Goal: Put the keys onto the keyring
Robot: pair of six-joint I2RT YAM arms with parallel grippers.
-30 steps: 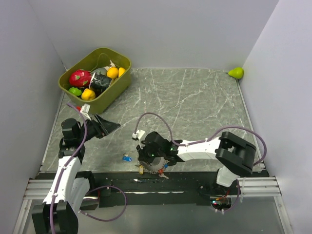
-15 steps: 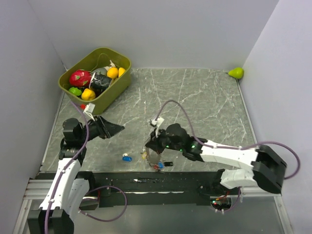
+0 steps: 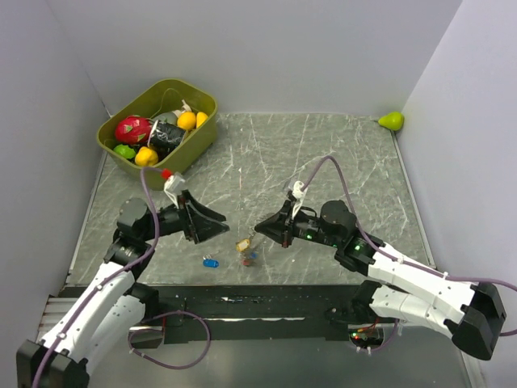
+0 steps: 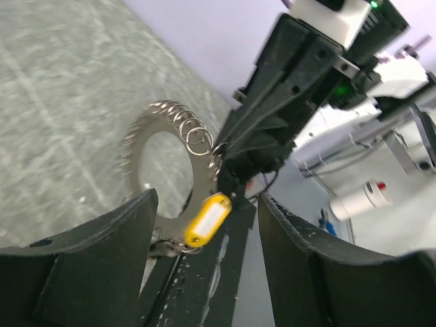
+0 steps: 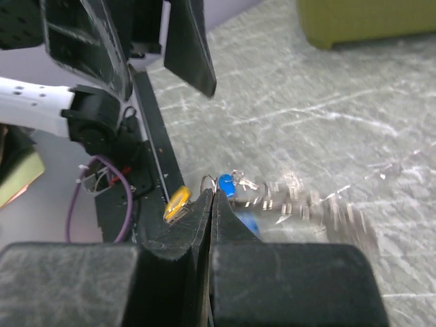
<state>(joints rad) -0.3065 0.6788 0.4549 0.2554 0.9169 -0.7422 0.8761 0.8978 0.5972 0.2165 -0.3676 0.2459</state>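
Pinches the keyring (image 4: 158,114) by its rim with the right end effector (image 3: 260,225), tips pressed fully together, holding the loop up off the counter (image 3: 339,162) near the front edge. Carries a yellow-tagged key (image 3: 244,244) dangling from the loop, with a blue-headed key (image 5: 225,184) beside it. Faces the loop with the left end effector (image 3: 220,226), spread wide, gripping nothing, just beside it. Shows a loose blue key (image 3: 211,263) lying on the counter below.
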